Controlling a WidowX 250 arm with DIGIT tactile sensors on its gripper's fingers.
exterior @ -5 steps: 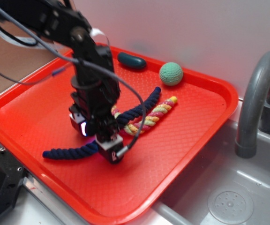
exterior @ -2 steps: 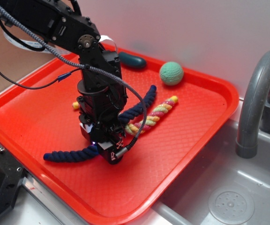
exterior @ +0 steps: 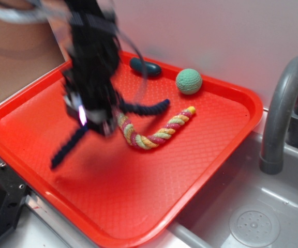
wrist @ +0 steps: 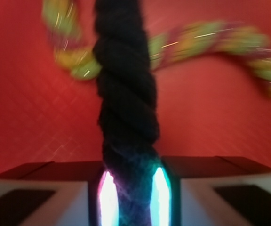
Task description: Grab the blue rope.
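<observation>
Pinching the blue rope (wrist: 126, 94) between them, the jaws stand almost closed, with only the thickness of the rope left in the gap; the wrist view shows the dark twisted strand rising straight out from between the two lit pads (wrist: 108, 200). The gripper (exterior: 94, 121) is blurred in the exterior view, above the left part of the red tray (exterior: 226, 155), and the rope hangs from it on both sides: one end droops toward the tray's near-left edge, the other reaches toward the middle of the tray. The grip seems to sit near the middle of the rope, so the main risk, in my judgement, is that the soft strand slips through the pads if the arm swings fast. The pastel rope (exterior: 154, 134) lies just beside the blue one, and a trailing end could drag it along. The green ball (exterior: 189, 81) and the dark teal object (exterior: 145, 66) rest near the far edge, close together.
</observation>
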